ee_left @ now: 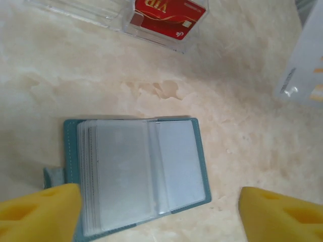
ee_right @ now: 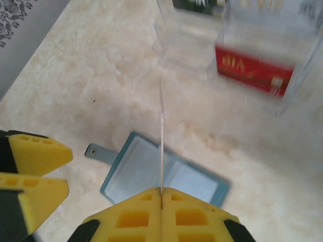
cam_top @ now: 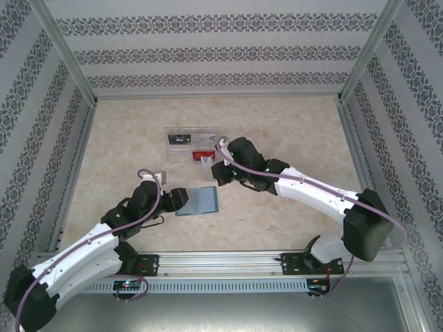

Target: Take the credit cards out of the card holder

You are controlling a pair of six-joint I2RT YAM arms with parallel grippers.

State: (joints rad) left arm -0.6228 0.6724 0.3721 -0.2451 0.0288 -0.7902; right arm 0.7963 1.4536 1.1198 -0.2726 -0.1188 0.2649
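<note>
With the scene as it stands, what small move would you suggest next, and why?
I would probably have the right gripper carry its white card over to the clear tray and release it there. It is shut on that card, lifted clear of the card holder, which lies open by the open left gripper.

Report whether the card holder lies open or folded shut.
Open: the card holder lies spread flat on the table, its clear plastic sleeves facing up.
</note>
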